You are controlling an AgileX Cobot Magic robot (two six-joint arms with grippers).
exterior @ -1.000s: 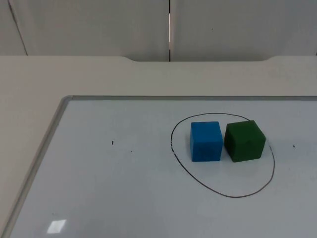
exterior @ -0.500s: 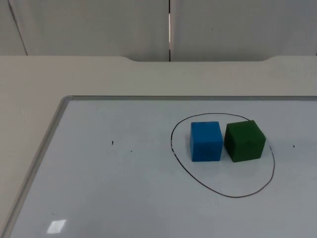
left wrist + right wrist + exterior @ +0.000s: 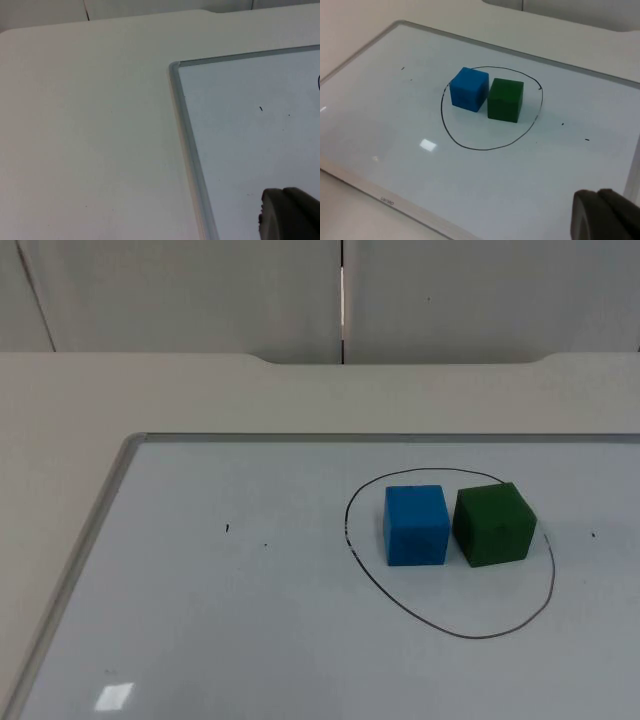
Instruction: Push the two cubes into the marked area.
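- Blue cube (image 3: 416,525) and green cube (image 3: 494,524) sat side by side, nearly touching, inside the drawn ring (image 3: 450,630) on the whiteboard (image 3: 200,620).
- Left gripper (image 3: 287,215) was over the board's corner, right gripper (image 3: 600,215) near its edge; grip state: both closed and empty.

We see a blue cube (image 3: 416,525) and a dark green cube (image 3: 494,524) sitting flat, side by side and nearly touching, the green one at the blue's 3 o'clock. Both lie inside a hand-drawn black oval outline (image 3: 440,624), toward its 12 o'clock edge.
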